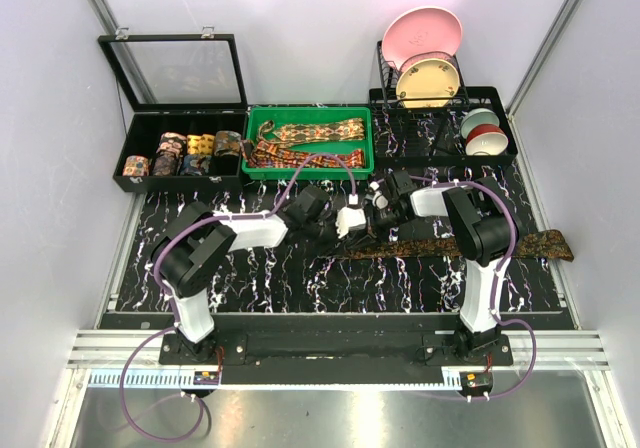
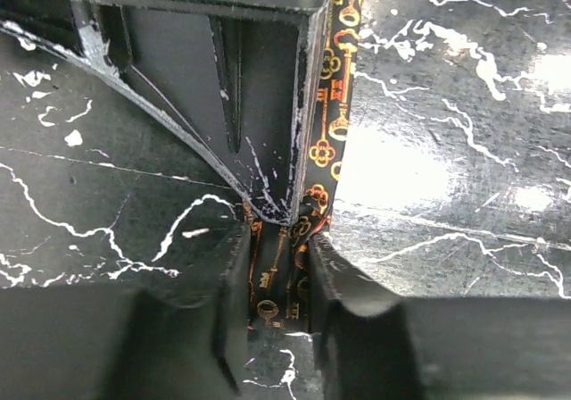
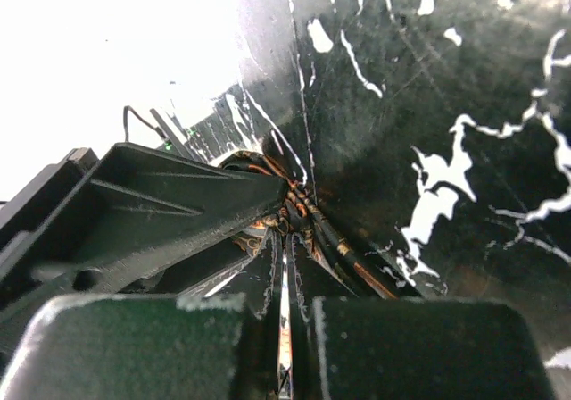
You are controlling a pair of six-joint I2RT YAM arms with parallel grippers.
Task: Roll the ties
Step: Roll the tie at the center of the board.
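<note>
Inspecting the black marbled table (image 1: 300, 288), I am seeing one dark tie (image 1: 500, 243) lying flat, stretching from the middle toward the right edge. I am reading the left gripper (image 2: 278, 248) as set narrow around the key-patterned strip, its fingers (image 2: 234, 275) touching both edges. I am finding the right gripper (image 3: 287, 230) fully closed, pinching bunched fabric of the same tie just beside the left one.

Both arms reach fwd and inward, wrists nearly meeting at centre. L gripper (image 2: 278, 277): fingers (image 2: 234, 297) almost closed, pinching the tie (image 2: 332, 105) btwn them. R gripper (image 3: 286, 229): fingers (image 3: 375, 337) fully closed, tips nipping same tie, tip-to-tip w/ L.
</note>
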